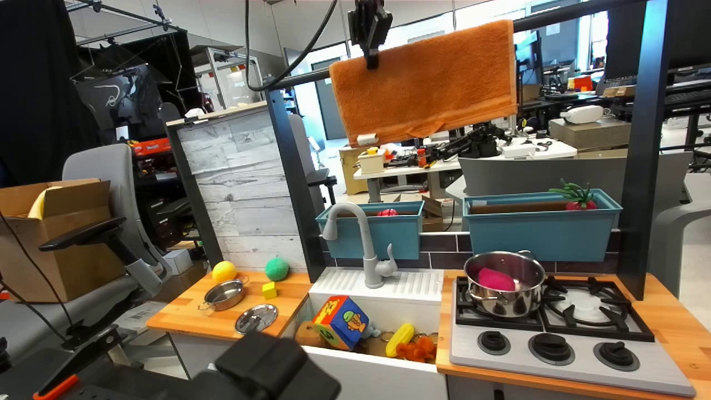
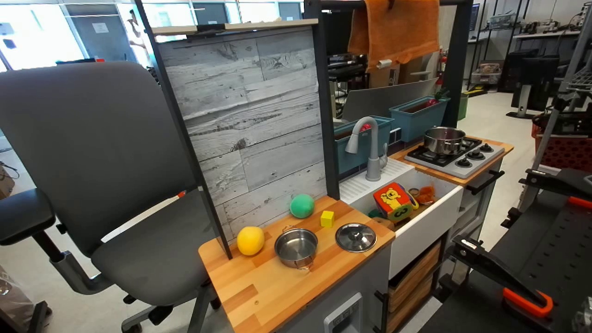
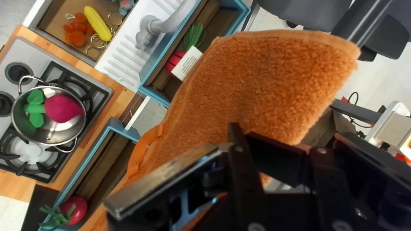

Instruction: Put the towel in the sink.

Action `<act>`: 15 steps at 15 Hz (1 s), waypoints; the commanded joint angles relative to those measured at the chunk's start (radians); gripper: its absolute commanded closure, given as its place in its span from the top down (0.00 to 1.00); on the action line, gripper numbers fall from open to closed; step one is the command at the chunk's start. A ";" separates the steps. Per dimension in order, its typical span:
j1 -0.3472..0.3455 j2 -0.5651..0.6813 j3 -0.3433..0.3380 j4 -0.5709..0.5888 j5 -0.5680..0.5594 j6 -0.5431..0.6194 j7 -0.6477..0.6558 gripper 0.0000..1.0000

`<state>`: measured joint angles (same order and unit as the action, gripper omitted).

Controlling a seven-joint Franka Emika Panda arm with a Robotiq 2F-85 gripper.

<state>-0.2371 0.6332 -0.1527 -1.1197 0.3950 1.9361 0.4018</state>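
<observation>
The towel [image 1: 427,83] is a plain orange cloth draped over a dark bar above the counter. It also shows in an exterior view [image 2: 402,34] and fills much of the wrist view [image 3: 257,86]. My gripper [image 1: 372,62] points down at the towel's top edge near its left end, overlapping the cloth. In the wrist view the dark jaws [image 3: 244,134] lie over the towel. They pinch it. The white sink [image 1: 372,305] is below in the wooden counter, with a grey curved faucet [image 1: 361,239]. It also shows in an exterior view [image 2: 425,222].
The sink holds a colourful cube [image 1: 340,322], yellow corn [image 1: 400,340] and other toys. Teal bins [image 1: 536,236] stand behind the counter. A steel pot [image 1: 504,300] is on the stovetop. A small pan [image 2: 296,247], lid [image 2: 355,237] and balls lie on the side counter.
</observation>
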 commanded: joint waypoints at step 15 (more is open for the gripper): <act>0.048 -0.436 0.011 -0.684 -0.370 -0.370 -0.549 0.01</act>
<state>-0.2162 0.2688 -0.1449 -1.6989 0.1320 1.5949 -0.1001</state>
